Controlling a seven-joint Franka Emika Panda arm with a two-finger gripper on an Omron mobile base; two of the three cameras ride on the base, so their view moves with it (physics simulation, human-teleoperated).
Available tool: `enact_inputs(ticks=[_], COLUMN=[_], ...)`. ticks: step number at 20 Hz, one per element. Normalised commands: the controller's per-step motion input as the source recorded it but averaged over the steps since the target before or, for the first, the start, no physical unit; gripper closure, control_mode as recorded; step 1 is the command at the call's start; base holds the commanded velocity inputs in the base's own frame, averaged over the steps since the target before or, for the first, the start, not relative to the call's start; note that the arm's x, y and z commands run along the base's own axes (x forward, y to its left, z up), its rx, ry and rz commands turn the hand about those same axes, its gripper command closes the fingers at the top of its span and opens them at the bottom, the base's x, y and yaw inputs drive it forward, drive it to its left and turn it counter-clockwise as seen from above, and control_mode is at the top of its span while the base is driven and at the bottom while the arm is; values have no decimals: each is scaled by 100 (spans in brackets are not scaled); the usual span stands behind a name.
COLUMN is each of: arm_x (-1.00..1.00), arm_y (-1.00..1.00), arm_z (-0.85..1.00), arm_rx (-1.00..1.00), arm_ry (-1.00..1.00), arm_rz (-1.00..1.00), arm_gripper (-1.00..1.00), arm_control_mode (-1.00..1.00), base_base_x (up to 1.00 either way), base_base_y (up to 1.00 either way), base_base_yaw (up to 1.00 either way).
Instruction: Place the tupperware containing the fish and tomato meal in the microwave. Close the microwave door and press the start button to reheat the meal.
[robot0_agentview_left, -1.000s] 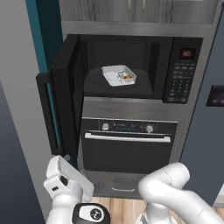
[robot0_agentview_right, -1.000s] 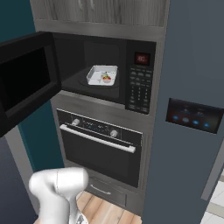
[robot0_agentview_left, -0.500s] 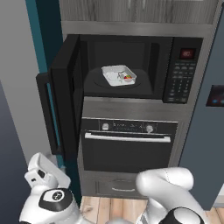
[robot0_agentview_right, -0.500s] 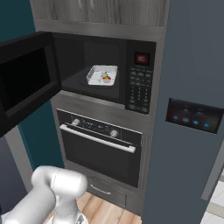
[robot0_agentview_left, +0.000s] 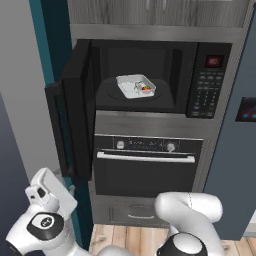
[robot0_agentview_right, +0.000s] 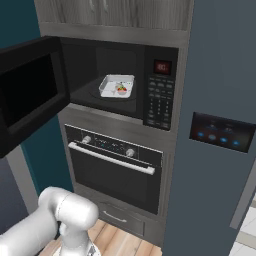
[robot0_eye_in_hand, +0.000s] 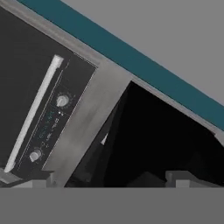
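A: Pale grey tupperware — where?
B: Inside the microwave, on the round plate at mid-floor, a bit toward the front edge. Meal in it: red tomato bits at the box's right corner in the left base view. Right base view shows the same box in the cavity, red bits toward its near side.

A: Door?
B: Door is open, swung out to the left, hinged on the left side. In the right base view it sticks out toward the camera, glass window facing right. Keypad with red display sits on the microwave's right edge.

A: Gripper?
B: Gripper is low, at the lower edge of the open microwave door and well apart from the tupperware. Hand view: two dark fingertips at the bottom, set wide apart, nothing between them, touching the microwave door. It looks up at a tilt past the oven front with its silver bar and knobs, into the dark cavity.

A: Hand in the base views?
B: Left base view has the white wrist at the bottom left corner, beneath the open door's lower edge; fingers not visible there.

A: Oven?
B: Directly under the microwave, shut.
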Motion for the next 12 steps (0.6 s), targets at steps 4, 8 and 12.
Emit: enact_inputs(ticks=[4,8,12], arm_x=[0,4,24], arm_y=[-94,-100,-100], arm_z=[27,39,30], arm_rx=[10,14,21], arm_ry=[-17,-18,-14], arm_rz=[-8,-1,0], arm_gripper=[-100,-100,-100], arm_control_mode=[-100,-100,-100], base_base_x=[0,0,0], base_base_y=[0,0,0], base_base_yaw=[0,0,0])
